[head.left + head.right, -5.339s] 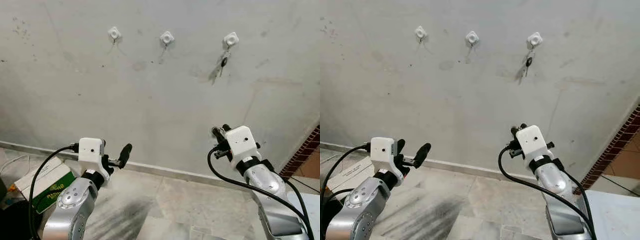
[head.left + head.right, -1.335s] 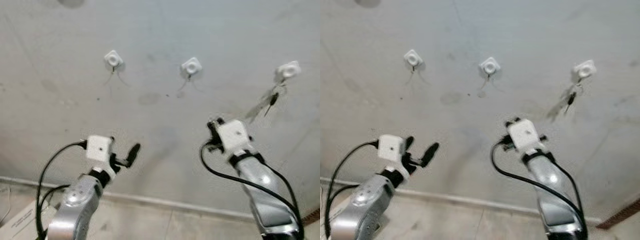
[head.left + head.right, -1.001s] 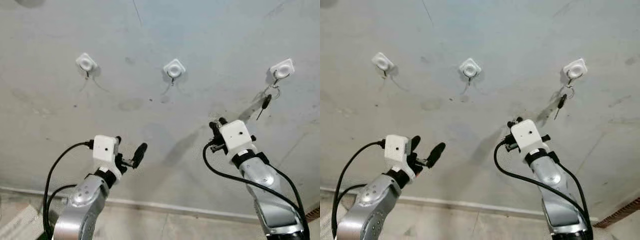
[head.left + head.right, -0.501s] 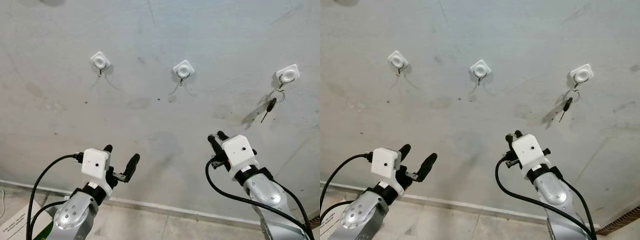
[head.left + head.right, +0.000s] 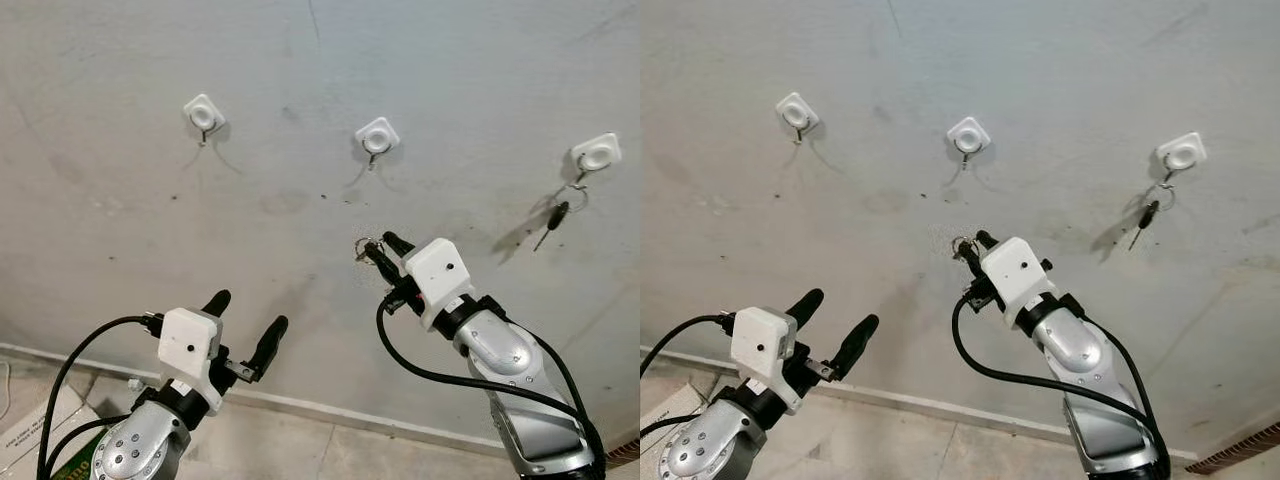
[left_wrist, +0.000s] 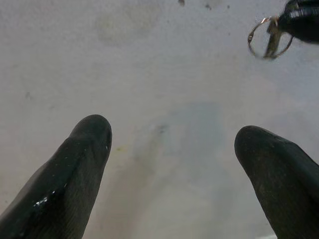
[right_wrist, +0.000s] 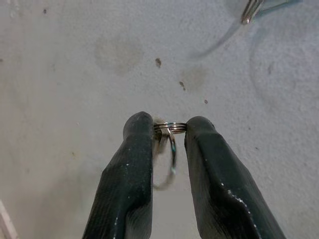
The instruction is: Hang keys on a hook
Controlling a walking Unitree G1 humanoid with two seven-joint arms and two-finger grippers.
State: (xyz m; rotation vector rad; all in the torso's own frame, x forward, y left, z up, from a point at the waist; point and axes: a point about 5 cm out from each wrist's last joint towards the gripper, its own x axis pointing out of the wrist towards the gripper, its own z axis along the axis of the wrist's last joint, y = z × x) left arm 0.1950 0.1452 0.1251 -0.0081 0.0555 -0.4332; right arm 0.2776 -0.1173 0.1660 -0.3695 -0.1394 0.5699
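Three white hooks are fixed in a row on the grey wall: a left hook [image 5: 204, 113], a middle hook [image 5: 377, 138] and a right hook [image 5: 598, 155]. A dark-headed key [image 5: 557, 215] hangs from the right hook. My right gripper [image 5: 376, 248] is raised below and slightly right of the middle hook, shut on a small metal key ring [image 7: 169, 128] pinched between its fingertips. The middle hook's metal tip [image 7: 251, 10] appears beyond it in the right wrist view. My left gripper [image 5: 245, 320] is held low on the left, open and empty; the key ring [image 6: 269, 37] also appears in its wrist view.
The wall [image 5: 300, 220] is bare, stained concrete that meets a tiled floor [image 5: 300, 440] at a low skirting. A cardboard box [image 5: 30, 445] lies on the floor at the far left. A brick edge [image 5: 1240, 445] shows at the lower right.
My right gripper has swung up and to the left, toward the middle hook, and the key ring now shows at its tips. The left gripper stays low and open.
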